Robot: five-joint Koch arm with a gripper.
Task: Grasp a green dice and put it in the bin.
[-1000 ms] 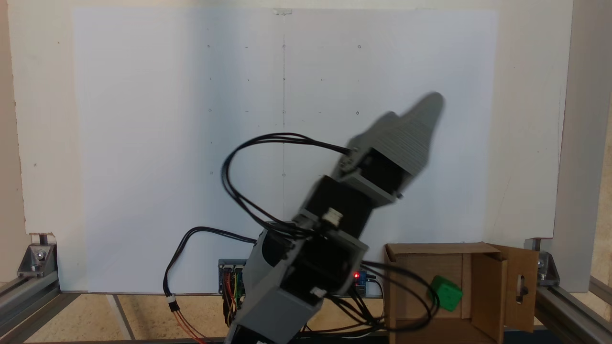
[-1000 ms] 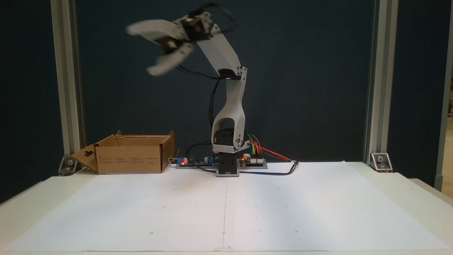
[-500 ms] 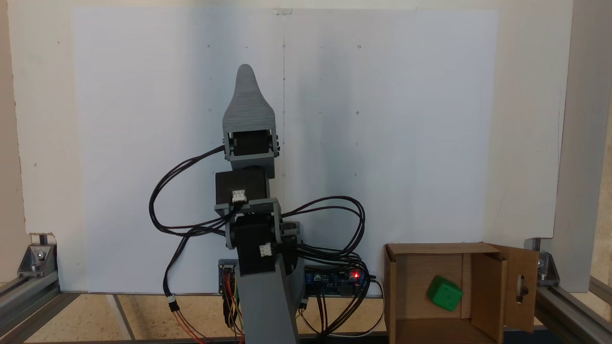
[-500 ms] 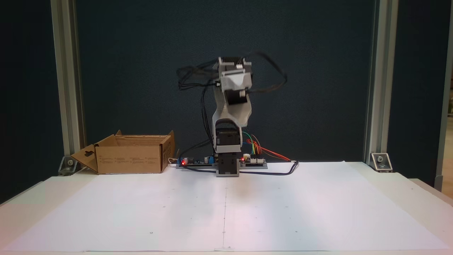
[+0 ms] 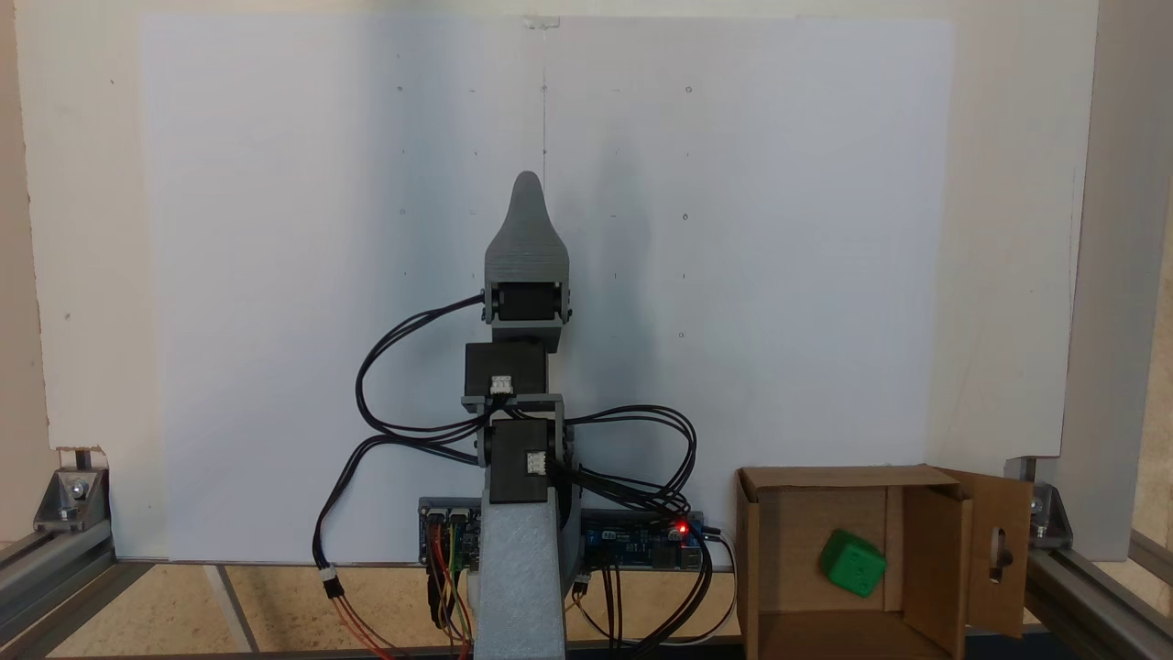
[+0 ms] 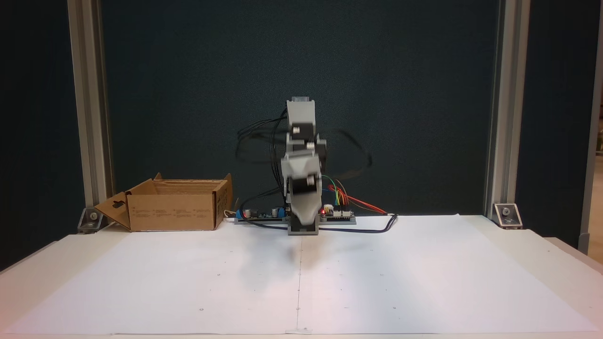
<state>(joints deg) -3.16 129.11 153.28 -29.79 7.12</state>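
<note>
Already the green dice (image 5: 852,563), light, stiff, best pinched across opposite flat faces, lies in the bin (image 5: 774,513), lower right; my fingers' spread cannot be told.

I count one green dice (image 5: 852,563), one bin (image 5: 797,532) holding it, and one arm (image 5: 518,477) on my desk (image 6: 141,282).

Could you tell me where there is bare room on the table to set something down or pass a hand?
The white sheet is bare on both sides of the arm and beyond the claw. It is crowded at the arm's base, with boards and cables, and in the corner where the bin holds the dice.
</note>
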